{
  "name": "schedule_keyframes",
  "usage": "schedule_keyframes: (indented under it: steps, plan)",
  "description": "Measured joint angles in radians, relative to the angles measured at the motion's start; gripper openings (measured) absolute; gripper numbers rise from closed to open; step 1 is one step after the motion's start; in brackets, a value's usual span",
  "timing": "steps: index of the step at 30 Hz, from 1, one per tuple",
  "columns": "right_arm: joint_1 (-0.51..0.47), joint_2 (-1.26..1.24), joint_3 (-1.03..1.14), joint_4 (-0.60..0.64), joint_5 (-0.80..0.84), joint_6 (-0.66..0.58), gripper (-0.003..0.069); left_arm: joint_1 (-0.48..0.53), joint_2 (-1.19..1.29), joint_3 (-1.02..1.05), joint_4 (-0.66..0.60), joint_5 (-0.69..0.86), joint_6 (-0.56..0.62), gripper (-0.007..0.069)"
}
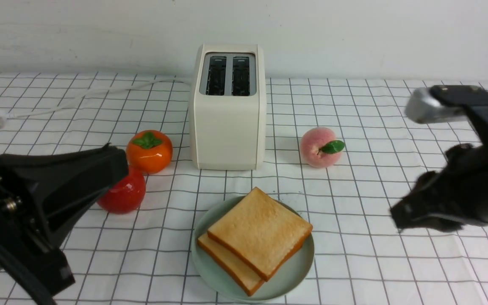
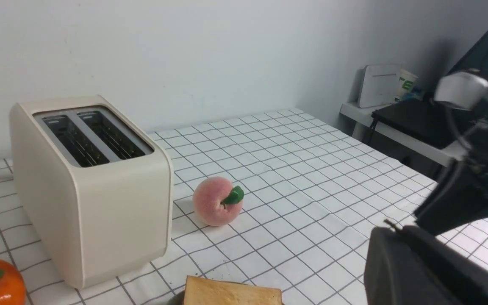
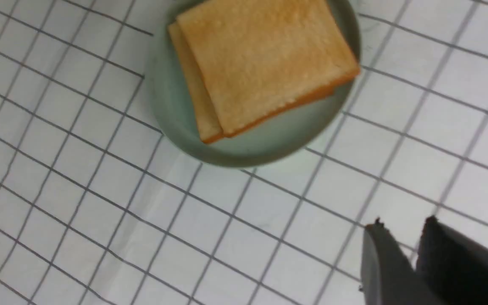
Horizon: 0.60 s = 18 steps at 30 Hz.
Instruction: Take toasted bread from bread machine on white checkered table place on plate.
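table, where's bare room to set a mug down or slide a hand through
Bare table lies between the peach and the right gripper, and from the red fruit across to the plate. Crowded: the orange fruit and red fruit beside the left gripper, and the narrow strip between toaster and plate.

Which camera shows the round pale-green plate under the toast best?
The front view: the whole pale mint-green plate shows, rim included. The right wrist view crops one edge; the left wrist view shows only toast, hardly any plate.
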Motion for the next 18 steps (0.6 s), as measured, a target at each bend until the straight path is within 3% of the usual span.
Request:
schedule_keyframes:
  steps: [2, 4, 11, 18]
  plan:
    - [0.0, -0.086, 0.007, -0.082, 0.06, 0.078, -0.0001, 0.0, -0.036, 0.008, -0.001, -0.014, -0.016, -0.0013]
    - [0.0, -0.174, 0.028, -0.141, 0.108, 0.145, -0.0015, 0.0, -0.087, 0.029, -0.003, -0.036, -0.03, -0.0013]
    - [0.0, -0.479, 0.186, -0.227, 0.18, 0.271, -0.0013, 0.0, -0.323, 0.223, -0.008, -0.085, -0.044, -0.0013]
    - [0.0, -0.741, 0.366, -0.232, 0.099, 0.312, -0.0008, 0.0, -0.437, 0.407, -0.008, -0.087, -0.044, -0.0013]
